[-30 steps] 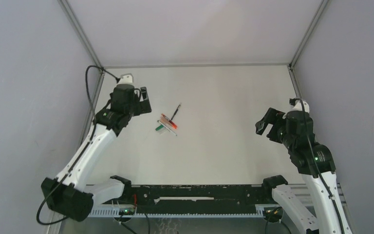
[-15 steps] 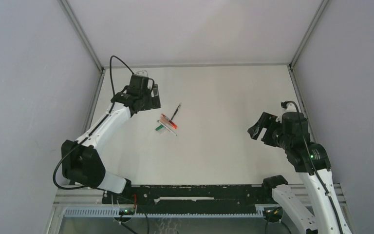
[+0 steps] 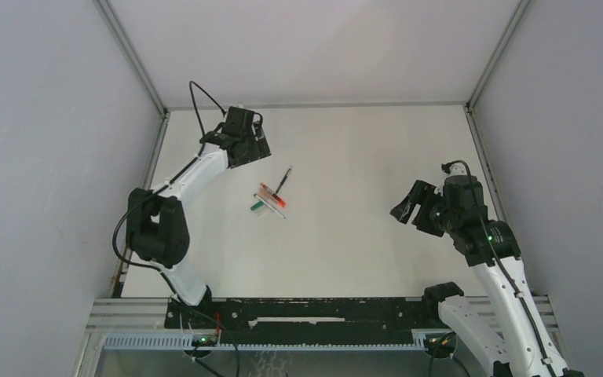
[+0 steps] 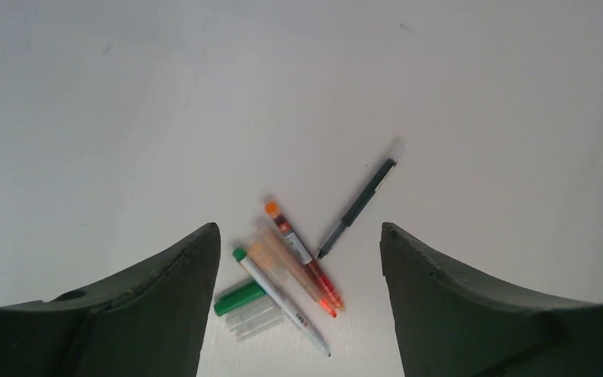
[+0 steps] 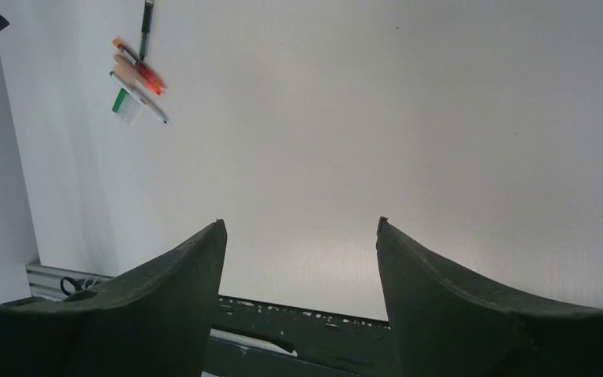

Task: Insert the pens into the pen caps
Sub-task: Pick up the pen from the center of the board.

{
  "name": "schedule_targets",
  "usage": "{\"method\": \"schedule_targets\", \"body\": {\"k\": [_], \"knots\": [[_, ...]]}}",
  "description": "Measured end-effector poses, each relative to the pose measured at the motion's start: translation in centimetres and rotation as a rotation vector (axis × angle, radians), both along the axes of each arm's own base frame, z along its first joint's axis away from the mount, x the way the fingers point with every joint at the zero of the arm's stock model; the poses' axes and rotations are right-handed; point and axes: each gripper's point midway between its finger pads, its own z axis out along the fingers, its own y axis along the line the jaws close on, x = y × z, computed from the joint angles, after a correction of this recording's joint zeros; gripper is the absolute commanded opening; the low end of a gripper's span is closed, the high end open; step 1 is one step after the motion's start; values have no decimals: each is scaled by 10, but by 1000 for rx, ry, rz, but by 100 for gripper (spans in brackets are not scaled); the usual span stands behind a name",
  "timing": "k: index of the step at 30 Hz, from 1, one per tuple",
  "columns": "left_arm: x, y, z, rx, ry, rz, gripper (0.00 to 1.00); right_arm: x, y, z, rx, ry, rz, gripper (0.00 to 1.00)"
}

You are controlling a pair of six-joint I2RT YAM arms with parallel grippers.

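Note:
The pens lie in a loose cluster on the white table [image 3: 345, 236]. A black pen [image 4: 359, 206] lies slanted apart from the others. Beside it lie a red-orange pen [image 4: 302, 255], a pale orange one [image 4: 279, 269] and a white pen with a green end [image 4: 279, 298]. A green pen cap [image 4: 239, 298] and a clear cap [image 4: 257, 322] lie against the white pen. My left gripper [image 4: 298, 228] hovers open above the cluster [image 3: 269, 198], touching nothing. My right gripper [image 3: 405, 209] stands open and empty far to the right; its wrist view shows the pens [image 5: 137, 78] at top left.
The black base rail [image 5: 306, 314] runs along the near table edge below my right gripper [image 5: 298, 224]. Grey walls close the table in on the left, far and right sides. The left arm [image 3: 196, 173] reaches in from the left wall side.
My left arm has swung from the left edge toward the far side and right, ending just behind the pens. My right gripper has drifted left and slightly nearer. The pens have not moved.

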Motion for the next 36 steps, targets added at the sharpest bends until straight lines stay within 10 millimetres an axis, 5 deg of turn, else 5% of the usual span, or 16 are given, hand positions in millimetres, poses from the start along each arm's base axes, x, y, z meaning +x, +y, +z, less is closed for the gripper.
{"method": "schedule_targets", "body": {"k": [13,21,36], "knots": [[37,-12,-35,0,53,30,65,14,3,-3,10,10,-14,69],[34,-12,-68,24,129,35,63,14,3,-2,10,10,-18,67],[29,-15,-94,22,194,18,58,15,3,-4,8,17,-19,66]]}}
